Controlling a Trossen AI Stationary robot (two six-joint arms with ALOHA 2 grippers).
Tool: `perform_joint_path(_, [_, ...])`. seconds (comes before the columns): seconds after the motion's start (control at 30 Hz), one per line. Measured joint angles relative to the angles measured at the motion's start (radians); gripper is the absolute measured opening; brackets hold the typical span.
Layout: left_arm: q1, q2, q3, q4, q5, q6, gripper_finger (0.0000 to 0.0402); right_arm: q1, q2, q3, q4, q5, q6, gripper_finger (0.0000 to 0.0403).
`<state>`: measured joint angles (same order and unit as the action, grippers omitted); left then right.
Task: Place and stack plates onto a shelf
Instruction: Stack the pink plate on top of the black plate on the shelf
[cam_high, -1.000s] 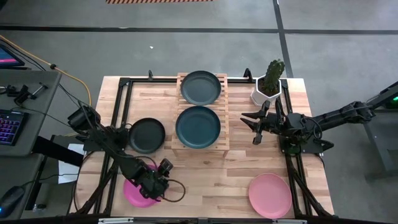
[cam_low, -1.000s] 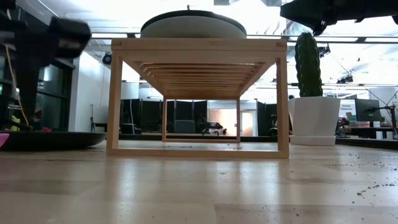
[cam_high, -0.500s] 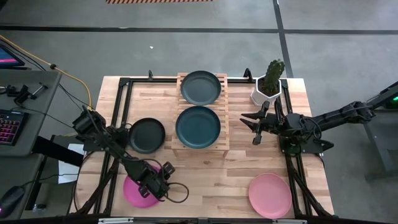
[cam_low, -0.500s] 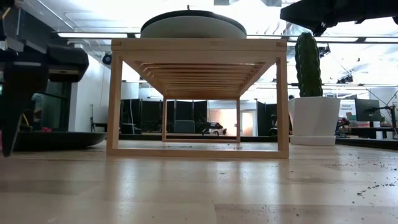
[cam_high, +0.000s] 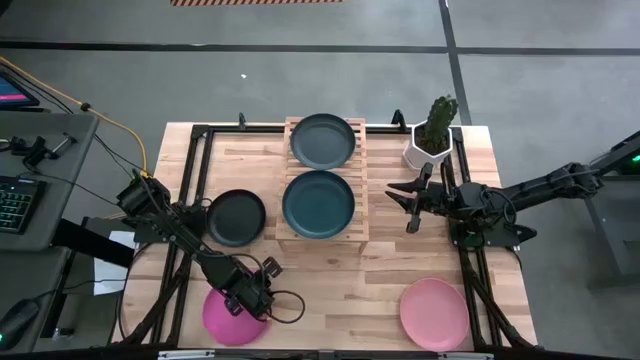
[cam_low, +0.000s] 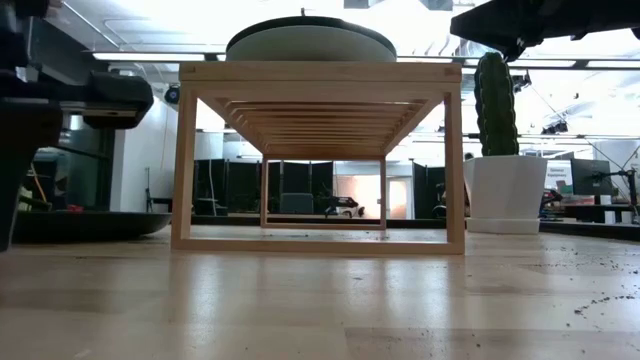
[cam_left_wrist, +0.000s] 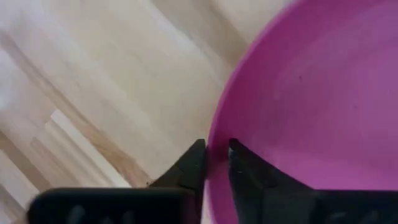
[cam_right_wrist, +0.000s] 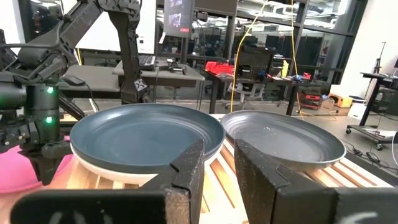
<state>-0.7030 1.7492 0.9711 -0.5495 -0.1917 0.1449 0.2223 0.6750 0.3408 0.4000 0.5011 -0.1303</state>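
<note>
The magenta plate (cam_high: 228, 318) lies flat on the table near the front left. My left gripper (cam_high: 252, 300) is down at its far right rim, shut on it. The black plate (cam_high: 236, 217) lies left of the shelf (cam_high: 358, 180). On the slatted shelf rest a dark teal-grey plate (cam_high: 323, 140) at the far end and another (cam_high: 318, 203) at the near end, stacked on a pale plate (cam_right_wrist: 112, 173). The salmon pink plate (cam_high: 434, 312) lies at the near right. My right gripper (cam_high: 403, 206) hovers right of the shelf, narrowly open, holding nothing. My left gripper (cam_left_wrist: 216, 152) has the magenta plate's rim (cam_left_wrist: 219, 124) between its two fingers, one finger inside the plate and one outside on the table side. The fingers come from above, slanting down. The plate sits on the table.
A white pot with a cactus (cam_high: 432, 135) stands at the far right corner, close behind my right gripper. Black frame rails (cam_high: 190, 180) run along the table's left and right sides. Bare wood shows between the shelf and the near edge.
My left gripper has dropped lower and moved slightly toward the table's near edge, coming down onto the magenta plate's rim. My right gripper has kept still.
</note>
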Motion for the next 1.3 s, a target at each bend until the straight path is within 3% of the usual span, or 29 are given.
perform_joint_path(0.1, [0.014,-0.006,0.002,-0.009,0.004,-0.041,0.0011,0.0,0.0,0.0,0.0,0.0,0.0,0.008])
perform_joint_path(0.33, [0.043,-0.04,0.056,-0.117,-0.048,-0.07,0.0004,0.0,0.0,0.0,-0.001,0.0,0.0,0.008])
perform_joint_path(0.53, [0.065,-0.102,0.187,-0.284,-0.138,-0.226,0.0,0.0,0.0,0.0,-0.011,0.0,0.021,0.008])
perform_joint_path(0.73, [0.083,-0.181,0.407,-0.389,-0.204,-0.403,0.0,0.0,0.0,0.0,-0.027,0.0,0.044,0.008])
perform_joint_path(0.93, [0.09,-0.232,0.623,-0.386,-0.413,-0.319,0.0,0.0,0.0,0.0,-0.026,0.0,0.044,0.008])
perform_joint_path(1.07, [0.135,-0.236,0.755,-0.384,-0.614,-0.214,0.0,0.0,0.0,0.0,-0.026,0.0,0.044,0.008])
perform_joint_path(1.17, [0.231,-0.24,0.836,-0.372,-0.719,-0.075,0.0,0.0,0.0,0.0,-0.026,0.0,0.044,0.008])
perform_joint_path(1.3, [0.446,-0.237,0.898,-0.35,-0.689,0.004,0.0,0.0,0.0,0.0,-0.026,0.0,0.045,0.008])
